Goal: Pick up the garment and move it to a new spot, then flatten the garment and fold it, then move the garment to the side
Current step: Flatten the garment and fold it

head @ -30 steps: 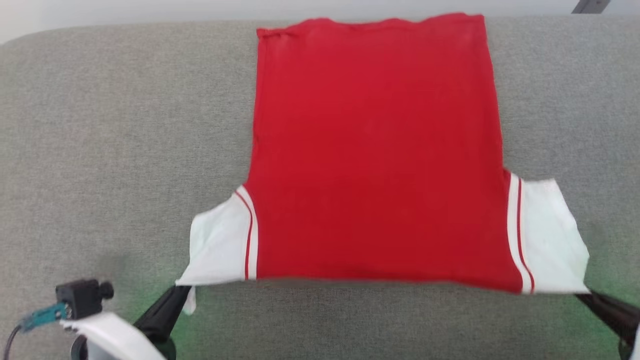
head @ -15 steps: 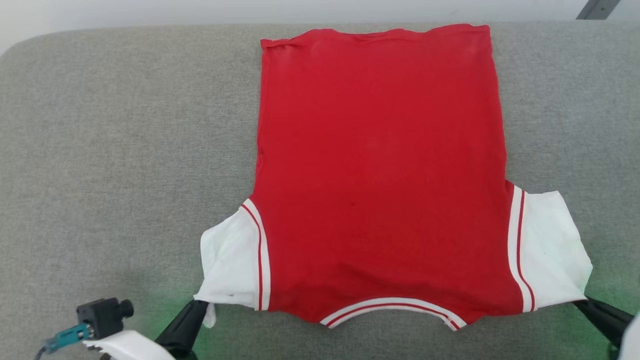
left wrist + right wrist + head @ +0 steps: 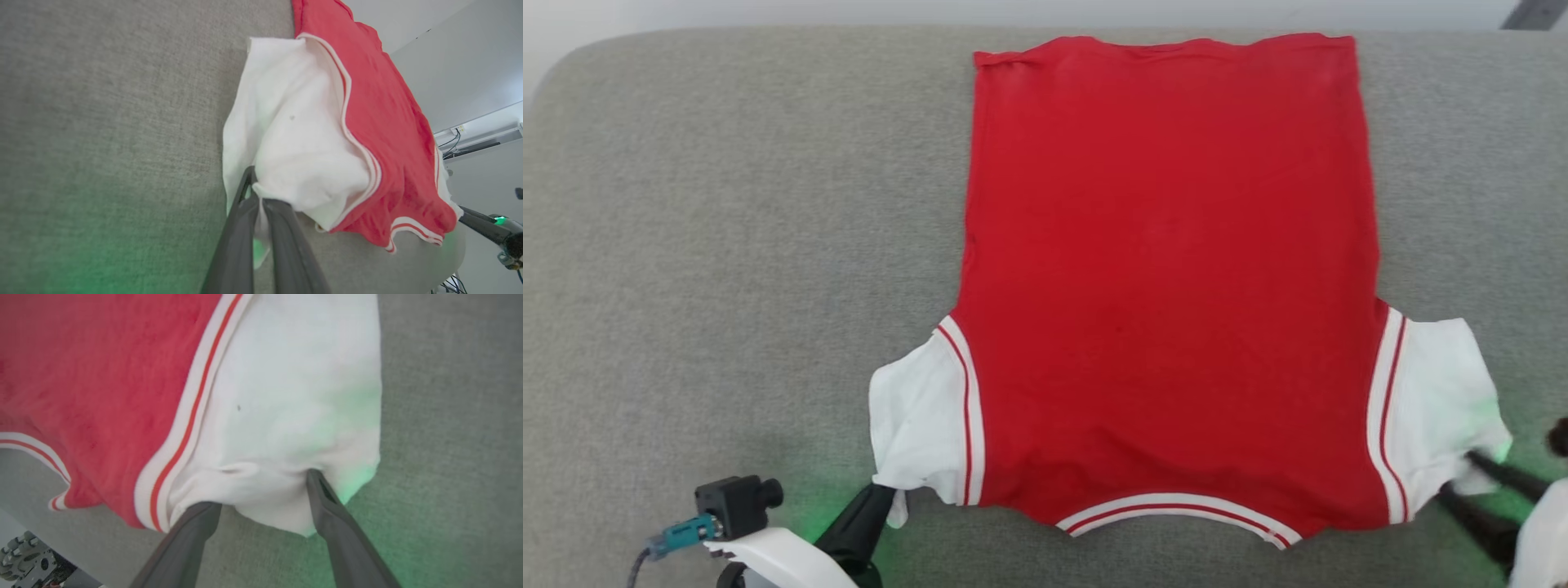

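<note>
The shirt (image 3: 1168, 269) is pinched by its white left sleeve (image 3: 294, 134) in the left hand (image 3: 255, 192). The fingers are closed tight on a tuck of cloth, and the sleeve bunches and lifts off the surface there. The right hand (image 3: 261, 490) stands wide, one finger on either side of the right sleeve's (image 3: 286, 396) lower edge, gripping nothing.

Beyond the hands, the red body lies spread smooth on the grey cloth-covered counter (image 3: 727, 245). Its striped collar (image 3: 1176, 506) is at the near edge and its hem is close to the far edge.

By the look of it, the move to a new spot is done and the flattening is nearly done. Only the sleeves remain rumpled. Folding and shifting the shirt aside are not yet begun.

A small black camera (image 3: 737, 505) sits on the left wrist, and the base's wheels (image 3: 24, 559) show below the counter's edge. Bare grey cover to the left offers room. The far hem has little space behind it.
</note>
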Tool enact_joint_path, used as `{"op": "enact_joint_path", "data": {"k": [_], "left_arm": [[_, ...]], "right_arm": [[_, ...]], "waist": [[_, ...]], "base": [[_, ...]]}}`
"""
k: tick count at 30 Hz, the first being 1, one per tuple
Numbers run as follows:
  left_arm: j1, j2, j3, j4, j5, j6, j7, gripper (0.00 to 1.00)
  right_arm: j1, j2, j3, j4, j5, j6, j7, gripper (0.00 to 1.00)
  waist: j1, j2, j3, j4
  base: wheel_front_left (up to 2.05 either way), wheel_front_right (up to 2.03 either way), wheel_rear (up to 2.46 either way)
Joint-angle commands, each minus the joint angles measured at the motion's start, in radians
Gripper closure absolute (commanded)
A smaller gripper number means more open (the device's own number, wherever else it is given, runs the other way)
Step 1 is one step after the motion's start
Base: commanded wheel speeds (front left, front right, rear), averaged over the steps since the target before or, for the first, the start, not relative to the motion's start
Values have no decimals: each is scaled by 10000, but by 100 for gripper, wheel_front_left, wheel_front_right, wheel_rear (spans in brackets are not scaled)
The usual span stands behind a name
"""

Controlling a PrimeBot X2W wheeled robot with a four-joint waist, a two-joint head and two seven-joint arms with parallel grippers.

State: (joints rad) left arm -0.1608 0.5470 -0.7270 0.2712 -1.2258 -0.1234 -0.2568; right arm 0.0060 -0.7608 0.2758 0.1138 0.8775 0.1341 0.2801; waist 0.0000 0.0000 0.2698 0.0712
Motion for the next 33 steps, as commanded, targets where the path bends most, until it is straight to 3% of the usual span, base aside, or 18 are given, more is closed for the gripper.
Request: {"op": "enact_joint_path", "data": {"k": [1, 8, 13, 19, 26, 33], "left_arm": [[-161, -70, -21, -52, 141, -53, -65, 100], [-352, -403, 24, -520, 614, -78, -84, 100], [-796, -767, -80, -960, 1235, -75, -90, 100], [-1328, -1443, -185, -1440, 1892, -84, -93, 100], [-2052, -2089, -1104, -1916, 2306, -87, -93, 100], [-2574, -2441, -1542, -2235, 2537, -87, -94, 100]], "right_arm": [[118, -108, -270, -167, 112, -57, 45, 0], [-152, -884, -2108, -1645, 211, -37, 615, 0], [-2027, -1415, -3425, -1846, -197, -37, 1759, 0], [-5638, -1039, -3119, 126, -1609, -37, 3118, 0], [-8733, -964, -2385, 3146, -3230, -37, 5109, 0], [-10808, -912, -2130, 5027, -4990, -39, 6292, 0]], "waist": [[0, 0, 32, 125], [0, 0, 413, 668], [0, 0, 1118, 1456], [0, 0, 1793, 2665], [0, 0, 2626, 4086], [0, 0, 3481, 4543]], "base": [[0, 0, 0], [0, 0, 0], [0, 0, 0], [0, 0, 0], [0, 0, 0], [0, 0, 0]]}}
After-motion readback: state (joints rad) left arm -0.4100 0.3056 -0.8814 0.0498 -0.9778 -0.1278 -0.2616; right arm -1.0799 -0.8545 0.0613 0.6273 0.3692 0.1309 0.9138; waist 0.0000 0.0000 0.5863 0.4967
